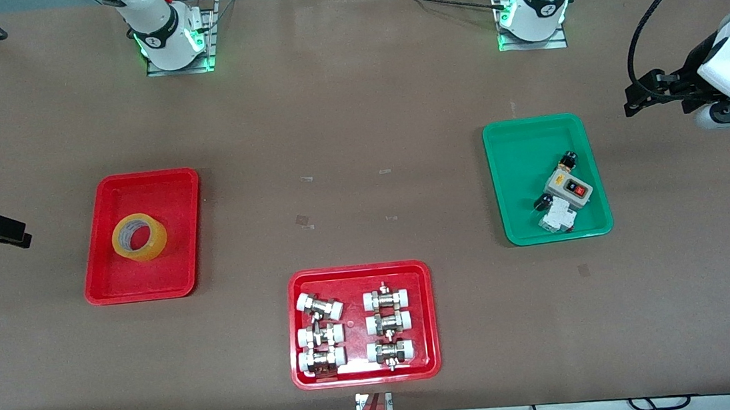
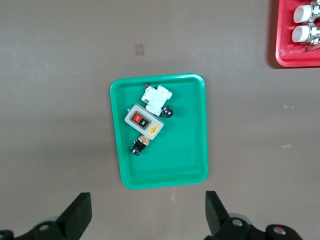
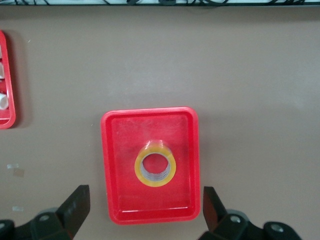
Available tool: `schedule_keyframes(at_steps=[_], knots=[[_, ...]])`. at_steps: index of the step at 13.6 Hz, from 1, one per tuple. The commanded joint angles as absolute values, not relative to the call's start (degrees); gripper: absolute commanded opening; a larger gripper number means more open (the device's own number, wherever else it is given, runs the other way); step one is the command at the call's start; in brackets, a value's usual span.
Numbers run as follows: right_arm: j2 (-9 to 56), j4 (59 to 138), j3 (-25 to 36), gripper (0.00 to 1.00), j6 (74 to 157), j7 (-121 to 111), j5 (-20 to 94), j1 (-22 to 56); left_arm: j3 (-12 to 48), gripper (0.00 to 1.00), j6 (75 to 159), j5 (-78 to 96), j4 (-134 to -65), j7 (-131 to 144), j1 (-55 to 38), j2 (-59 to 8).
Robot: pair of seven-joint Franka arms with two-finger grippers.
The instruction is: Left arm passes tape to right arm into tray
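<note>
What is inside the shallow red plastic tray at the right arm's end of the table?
One ring-shaped roll of translucent yellow tape lies flat in the shallow red tray. Its open core shows red floor; the floor under the ring itself is covered. Nothing else is visible in it.

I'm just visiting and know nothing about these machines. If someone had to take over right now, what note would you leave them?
Left gripper: open, holding nothing, up over the table at the left arm's end, beside the green tray.
Right gripper: open, holding nothing, at the right arm's end, beside the red tray.
Tape: lying flat inside that red tray.
Done: the tape sits in the tray, both arms clear of it.
Left: nothing visible remains for this job.
</note>
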State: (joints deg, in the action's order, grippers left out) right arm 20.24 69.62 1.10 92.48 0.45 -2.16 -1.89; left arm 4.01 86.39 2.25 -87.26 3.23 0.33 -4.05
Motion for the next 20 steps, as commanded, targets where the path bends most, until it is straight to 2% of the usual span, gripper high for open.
schedule_keyframes(at_steps=[1,3,7,10,20], knots=[[15.6,75.7,0.6,1.00,94.2,0.6,-2.5,-2.6,4.1,1.00,86.9,3.3,-88.5,2.2,0.4,-2.6],[13.5,78.1,0.6,1.00,93.9,0.6,-2.5,-2.5,4.1,1.00,86.9,3.3,-88.5,2.2,0.4,-2.6],[4.6,91.9,0.7,1.00,99.3,0.5,-2.5,-2.6,4.2,1.00,86.8,3.3,-88.5,2.2,0.4,-2.6],[1.0,97.5,0.6,1.00,100.4,0.4,-2.5,-2.4,4.2,1.00,86.7,3.3,-88.5,2.2,0.4,-2.6],[-1.8,98.5,1.1,1.00,97.8,-3.4,0.6,-1.9,6.2,1.00,86.7,3.6,-87.8,2.3,0.3,-2.7]])
